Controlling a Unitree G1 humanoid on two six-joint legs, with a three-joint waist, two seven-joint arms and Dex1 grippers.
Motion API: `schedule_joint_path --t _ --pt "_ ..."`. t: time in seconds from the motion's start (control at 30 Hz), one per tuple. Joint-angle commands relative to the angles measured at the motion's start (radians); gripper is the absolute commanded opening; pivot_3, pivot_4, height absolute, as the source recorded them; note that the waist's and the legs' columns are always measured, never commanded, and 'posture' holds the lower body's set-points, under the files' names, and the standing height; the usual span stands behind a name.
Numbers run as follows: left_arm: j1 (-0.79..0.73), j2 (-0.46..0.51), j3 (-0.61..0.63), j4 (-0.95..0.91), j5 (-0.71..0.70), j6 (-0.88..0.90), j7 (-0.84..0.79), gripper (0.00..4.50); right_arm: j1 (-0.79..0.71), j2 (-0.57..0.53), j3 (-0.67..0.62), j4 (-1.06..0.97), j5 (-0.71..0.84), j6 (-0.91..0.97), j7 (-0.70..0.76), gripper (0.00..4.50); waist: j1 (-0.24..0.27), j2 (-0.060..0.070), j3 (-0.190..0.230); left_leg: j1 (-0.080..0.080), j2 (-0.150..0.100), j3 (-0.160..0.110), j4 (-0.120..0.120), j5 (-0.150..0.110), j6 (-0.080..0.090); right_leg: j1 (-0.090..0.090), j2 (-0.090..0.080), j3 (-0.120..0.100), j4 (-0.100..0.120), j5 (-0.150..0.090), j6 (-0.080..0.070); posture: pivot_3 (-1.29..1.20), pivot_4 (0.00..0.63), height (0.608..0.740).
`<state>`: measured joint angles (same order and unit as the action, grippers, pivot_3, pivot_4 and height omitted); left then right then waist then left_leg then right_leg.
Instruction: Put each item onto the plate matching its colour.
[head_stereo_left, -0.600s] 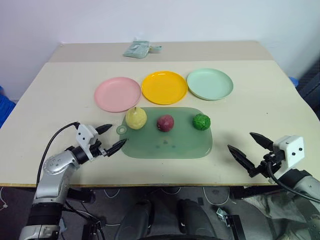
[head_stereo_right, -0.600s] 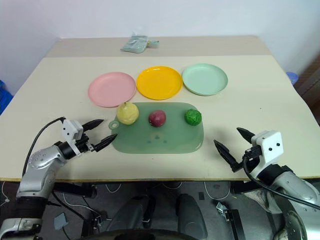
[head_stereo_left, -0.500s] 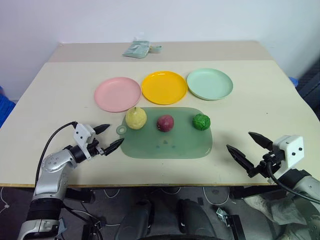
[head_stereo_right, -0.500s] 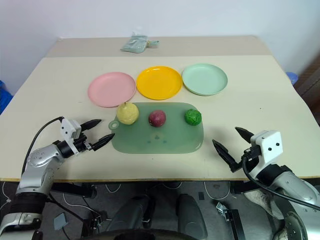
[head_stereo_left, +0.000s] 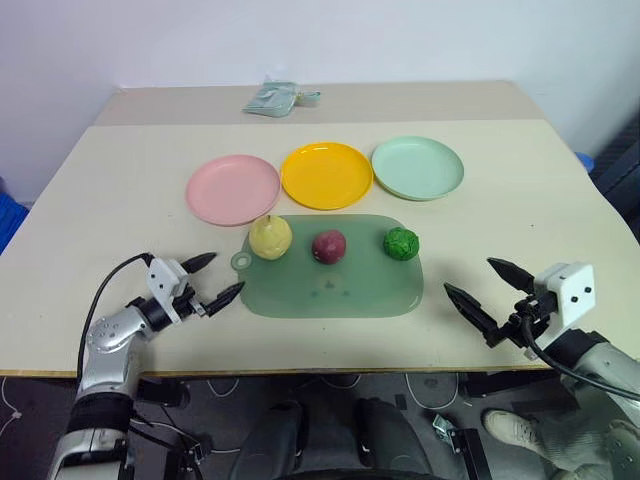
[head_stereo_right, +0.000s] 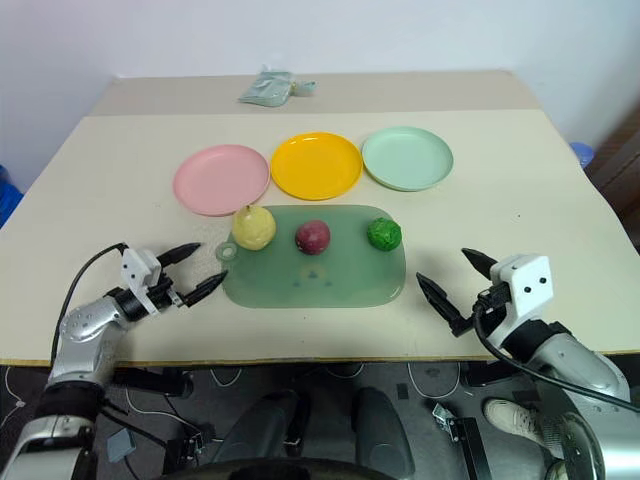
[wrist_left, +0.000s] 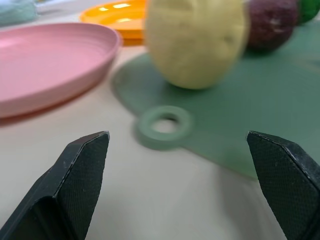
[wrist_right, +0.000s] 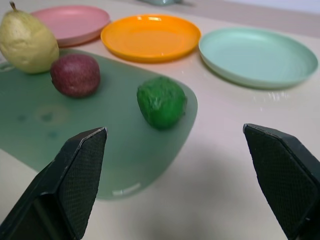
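Note:
Three items sit in a row on a translucent green mat (head_stereo_left: 335, 290): a pale yellow pear (head_stereo_left: 270, 238) at its left, a dark red-purple fruit (head_stereo_left: 329, 246) in the middle, a bumpy green ball (head_stereo_left: 401, 243) at its right. Behind the mat lie the pink plate (head_stereo_left: 233, 188), the yellow plate (head_stereo_left: 327, 175) and the mint green plate (head_stereo_left: 418, 167), all bare. My left gripper (head_stereo_left: 217, 278) stands open near the table's front, left of the mat's ring handle (wrist_left: 165, 125). My right gripper (head_stereo_left: 490, 290) stands open to the right of the mat, apart from the green ball (wrist_right: 161, 101).
A crumpled pale green packet (head_stereo_left: 277, 98) lies at the far edge of the table (head_stereo_left: 520, 215). Bare tabletop stretches to both sides of the mat and plates. The table's front edge runs just below both grippers.
Both grippers have barely moved and stay open. The fruits and plates have not moved.

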<state>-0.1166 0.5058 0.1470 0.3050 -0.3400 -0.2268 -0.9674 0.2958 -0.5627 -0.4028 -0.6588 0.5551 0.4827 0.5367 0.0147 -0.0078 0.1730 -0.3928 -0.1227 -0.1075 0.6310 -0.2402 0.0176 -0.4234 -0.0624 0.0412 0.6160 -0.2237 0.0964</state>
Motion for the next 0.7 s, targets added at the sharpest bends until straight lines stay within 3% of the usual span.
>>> schedule_joint_path --t 0.03,0.33,0.7 --pt "0.035 0.010 0.003 -0.203 -0.022 0.082 0.058 4.50 -0.014 0.001 0.010 0.015 -0.014 -0.031 0.006 4.46 0.002 0.000 0.000 0.000 0.000 0.000 0.000 0.000 0.000 0.000 0.000 0.000 0.000 0.000 0.000 0.00 0.150 0.740" --pt "0.040 0.003 -0.023 -0.481 -0.027 0.317 0.195 4.50 -0.016 0.009 0.033 0.067 -0.037 -0.089 0.037 4.46 -0.001 0.000 0.000 0.000 0.000 0.000 0.000 0.000 0.000 0.000 0.000 -0.001 0.000 0.000 0.001 0.00 0.150 0.740" --pt "-0.107 0.021 -0.032 -0.659 -0.077 0.643 0.324 4.50 -0.022 0.013 0.041 0.092 -0.042 -0.122 0.048 4.46 0.000 0.000 0.000 0.000 0.000 0.000 0.000 0.000 0.000 0.000 0.000 -0.001 0.000 0.001 0.002 0.00 0.150 0.740"
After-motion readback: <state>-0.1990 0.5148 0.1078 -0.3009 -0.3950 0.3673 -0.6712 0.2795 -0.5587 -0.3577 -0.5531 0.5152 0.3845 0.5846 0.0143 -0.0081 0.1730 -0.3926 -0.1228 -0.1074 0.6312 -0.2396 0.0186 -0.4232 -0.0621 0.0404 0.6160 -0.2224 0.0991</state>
